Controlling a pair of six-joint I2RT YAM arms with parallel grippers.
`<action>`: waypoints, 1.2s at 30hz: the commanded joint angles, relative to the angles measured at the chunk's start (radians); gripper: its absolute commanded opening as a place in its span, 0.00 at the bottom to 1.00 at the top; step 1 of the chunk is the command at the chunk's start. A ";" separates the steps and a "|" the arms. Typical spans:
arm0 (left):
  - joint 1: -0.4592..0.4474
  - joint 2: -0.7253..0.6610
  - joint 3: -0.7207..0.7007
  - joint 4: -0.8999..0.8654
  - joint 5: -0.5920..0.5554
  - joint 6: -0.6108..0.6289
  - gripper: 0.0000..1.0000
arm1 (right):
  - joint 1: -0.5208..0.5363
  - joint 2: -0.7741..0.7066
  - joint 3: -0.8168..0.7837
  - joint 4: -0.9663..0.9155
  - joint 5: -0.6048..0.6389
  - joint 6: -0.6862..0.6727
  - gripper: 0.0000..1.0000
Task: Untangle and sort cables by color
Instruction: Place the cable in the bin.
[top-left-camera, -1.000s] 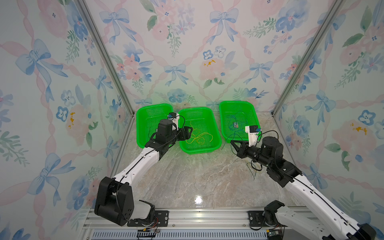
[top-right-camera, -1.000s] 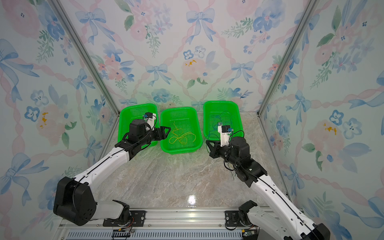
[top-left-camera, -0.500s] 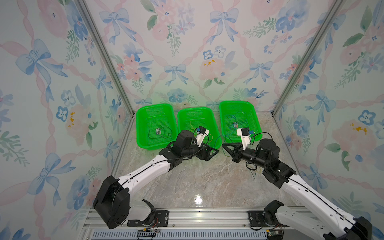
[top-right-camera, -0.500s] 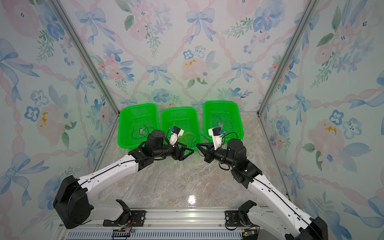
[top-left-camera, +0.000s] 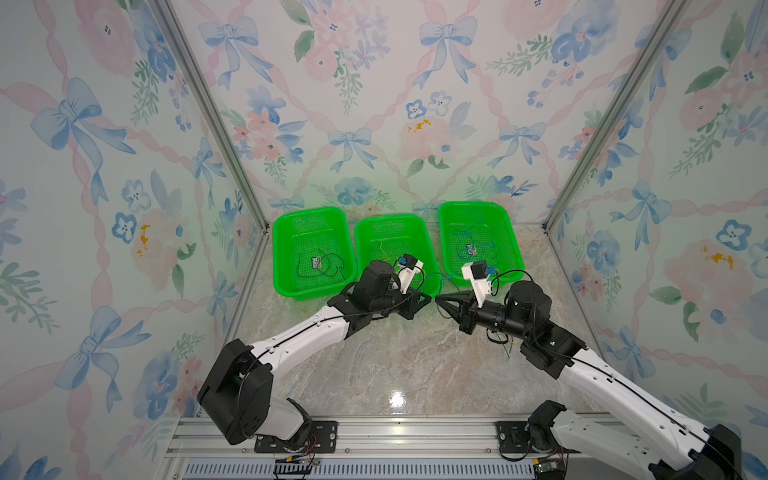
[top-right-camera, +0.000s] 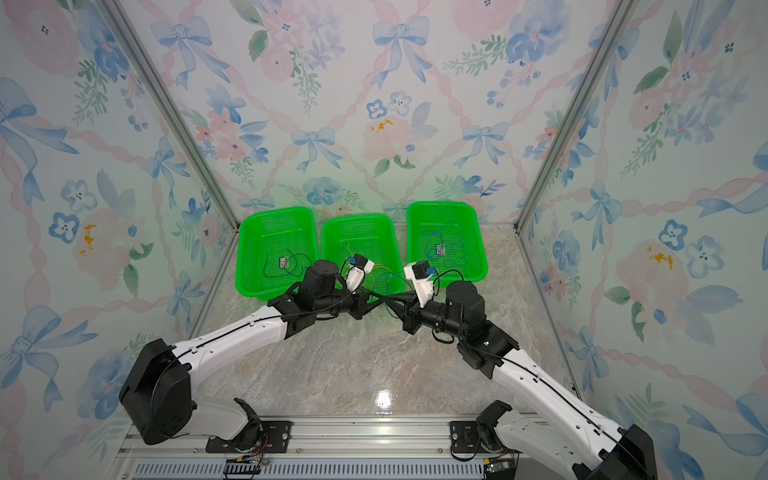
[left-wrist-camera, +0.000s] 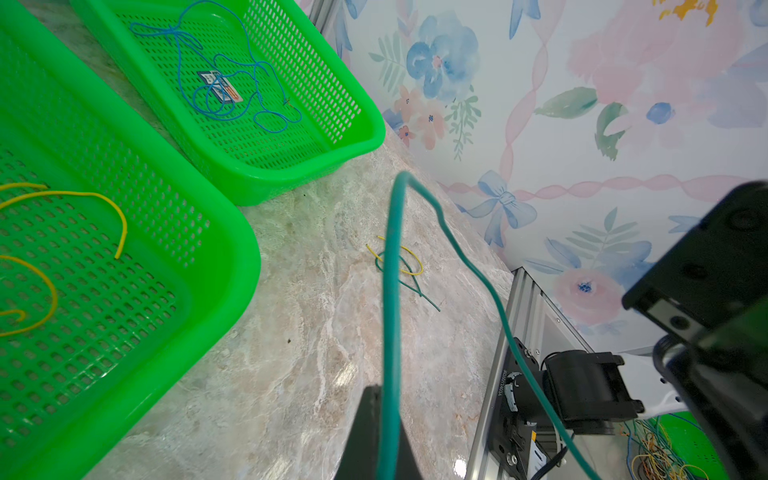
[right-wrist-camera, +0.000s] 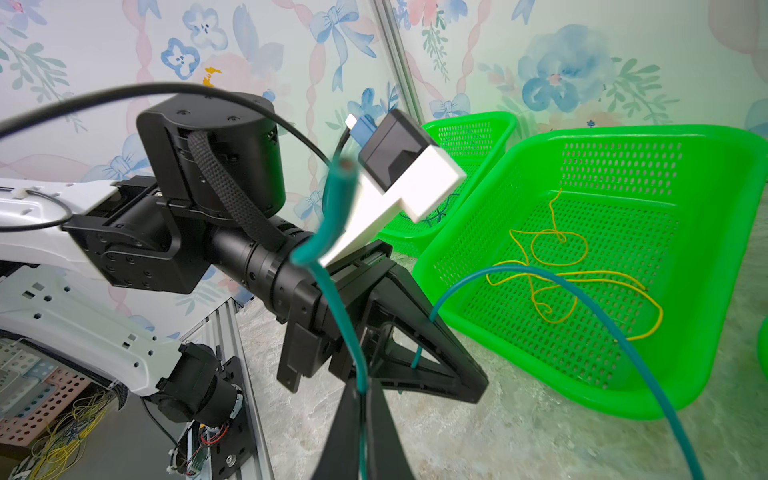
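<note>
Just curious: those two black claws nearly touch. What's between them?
A dark green wire loops from the left claw to the right claw; the right wrist view shows it.

green baskets (top-left-camera: 311, 232), marble table (top-left-camera: 395, 357), floral walls (top-left-camera: 374, 83)

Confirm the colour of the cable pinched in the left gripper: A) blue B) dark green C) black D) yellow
B: in the left wrist view the dark green cable comes out from between the closed fingertips of the left gripper.
</note>
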 joint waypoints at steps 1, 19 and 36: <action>0.004 -0.055 0.009 0.016 -0.092 0.010 0.00 | 0.007 0.007 -0.011 0.030 0.028 -0.015 0.33; 0.286 -0.186 -0.003 -0.001 -0.666 0.042 0.00 | -0.005 -0.040 -0.106 -0.122 0.274 -0.047 0.59; 0.620 0.302 0.094 -0.043 -0.639 -0.071 0.02 | -0.162 0.091 -0.103 -0.391 0.493 0.058 0.61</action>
